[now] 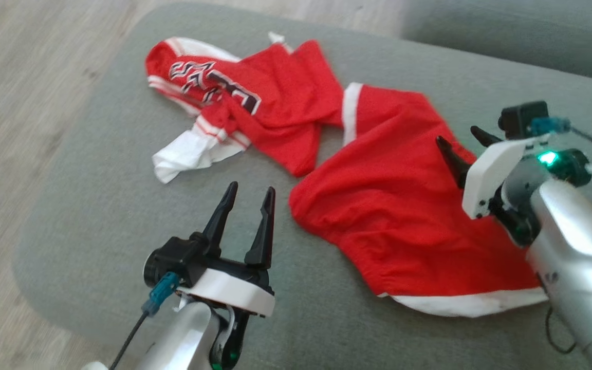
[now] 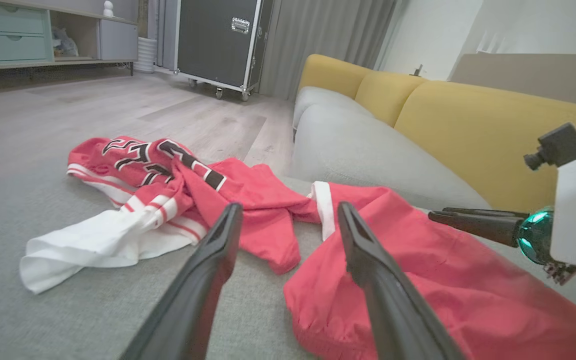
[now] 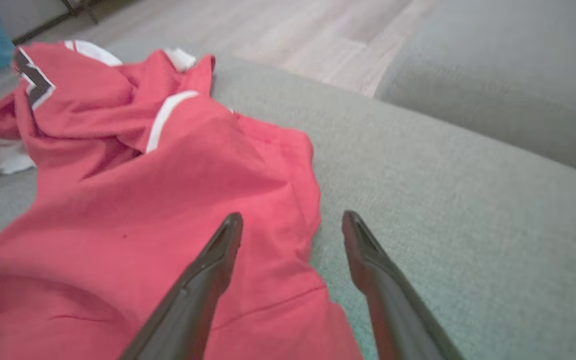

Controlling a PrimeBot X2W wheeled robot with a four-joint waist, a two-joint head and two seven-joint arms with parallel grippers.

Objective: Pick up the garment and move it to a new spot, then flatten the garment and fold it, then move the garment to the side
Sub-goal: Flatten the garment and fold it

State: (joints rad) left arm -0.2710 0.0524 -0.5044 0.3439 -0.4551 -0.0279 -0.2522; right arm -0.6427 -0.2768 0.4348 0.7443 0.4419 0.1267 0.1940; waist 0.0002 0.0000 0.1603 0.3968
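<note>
The crumpled red, white-trimmed jersey and shorts lay along the grey fabric cushion (image 1: 95, 216), far-left to near-right. The right pincer (image 1: 455, 133), wide open and empty, hung over the shorts' right edge; the left pincer (image 1: 251, 189), equally open and empty, stood just short of them.

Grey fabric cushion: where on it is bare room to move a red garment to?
Bare: on the grey fabric cushion, the left strip between its edge and the white hem of the red jersey; the far right corner behind the shorts. Crowded: the middle and right, where the garments sprawl and the open right end effector hangs over the shorts.
</note>
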